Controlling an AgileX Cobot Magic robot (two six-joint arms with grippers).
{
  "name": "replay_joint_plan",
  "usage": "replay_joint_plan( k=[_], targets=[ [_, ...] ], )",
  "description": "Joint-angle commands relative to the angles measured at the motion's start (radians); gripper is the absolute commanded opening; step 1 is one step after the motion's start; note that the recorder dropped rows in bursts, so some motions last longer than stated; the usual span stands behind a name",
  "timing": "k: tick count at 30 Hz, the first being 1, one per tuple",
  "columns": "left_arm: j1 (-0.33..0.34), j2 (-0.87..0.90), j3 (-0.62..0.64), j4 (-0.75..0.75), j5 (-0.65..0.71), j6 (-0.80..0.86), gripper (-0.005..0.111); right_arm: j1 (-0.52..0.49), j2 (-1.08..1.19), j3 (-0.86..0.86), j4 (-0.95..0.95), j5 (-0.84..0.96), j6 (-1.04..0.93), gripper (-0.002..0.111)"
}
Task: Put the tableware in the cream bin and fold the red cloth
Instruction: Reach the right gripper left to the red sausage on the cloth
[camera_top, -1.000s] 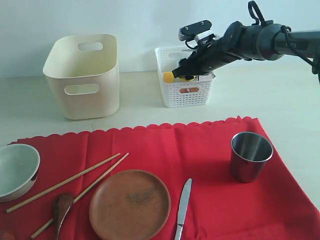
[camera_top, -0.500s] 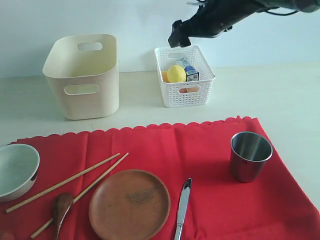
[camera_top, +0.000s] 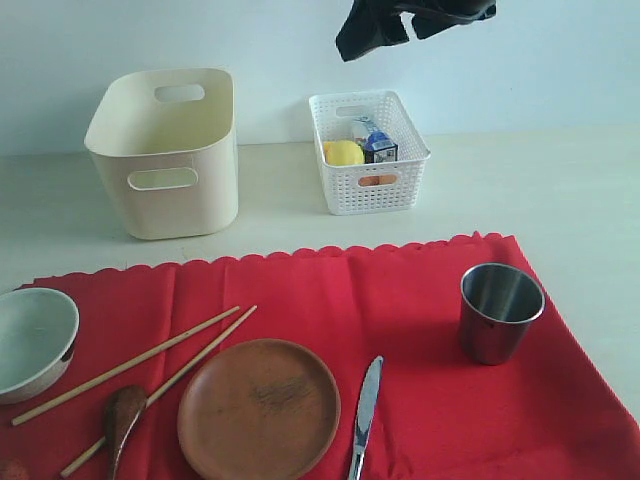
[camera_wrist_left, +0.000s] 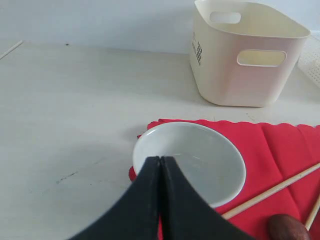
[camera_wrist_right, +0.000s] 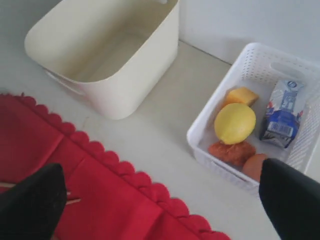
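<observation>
The cream bin (camera_top: 165, 150) stands empty at the back left. The red cloth (camera_top: 400, 290) lies flat, carrying the white bowl (camera_top: 30, 340), two chopsticks (camera_top: 140, 365), a wooden spoon (camera_top: 125, 410), a wooden plate (camera_top: 260, 408), a knife (camera_top: 366, 400) and a steel cup (camera_top: 500, 310). My right gripper (camera_top: 375, 35) hangs high above the white basket, open and empty, its fingers (camera_wrist_right: 35, 200) spread wide. My left gripper (camera_wrist_left: 160, 159) is shut with nothing in it, well above the table, just short of the bowl (camera_wrist_left: 200, 155).
The white lattice basket (camera_top: 372, 190) sits right of the bin (camera_wrist_right: 105, 50) and holds a lemon (camera_wrist_right: 235, 122), a milk carton (camera_wrist_right: 282, 112), cheese (camera_wrist_right: 241, 95) and an egg (camera_wrist_right: 255, 167). Bare table lies between the bin and the cloth.
My right gripper let go of the lemon in the white basket, opened wide and rose well above it. The left gripper has not moved.
</observation>
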Motion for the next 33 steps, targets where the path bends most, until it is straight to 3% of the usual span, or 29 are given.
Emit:
replay_joint_plan(
  k=[1,9,15,24,33],
  targets=[
    [0.000,0.004,-0.005,0.005,-0.010,-0.001,0.000,0.076,-0.086,0.164,0.029,-0.060,-0.049,0.105],
    [0.000,0.004,-0.005,0.005,-0.010,-0.001,0.000,0.305,-0.107,0.376,0.020,-0.164,-0.076,0.103],
    [0.000,0.004,-0.005,0.005,-0.010,-0.001,0.000,0.529,-0.062,0.426,0.026,-0.179,-0.065,0.085],
    [0.000,0.004,-0.005,0.005,-0.010,-0.001,0.000,0.802,0.088,0.424,0.106,-0.359,0.043,0.085],
    [0.000,0.004,-0.005,0.005,-0.010,-0.001,0.000,0.917,0.281,0.241,0.052,-0.425,0.151,0.084]
  ],
)
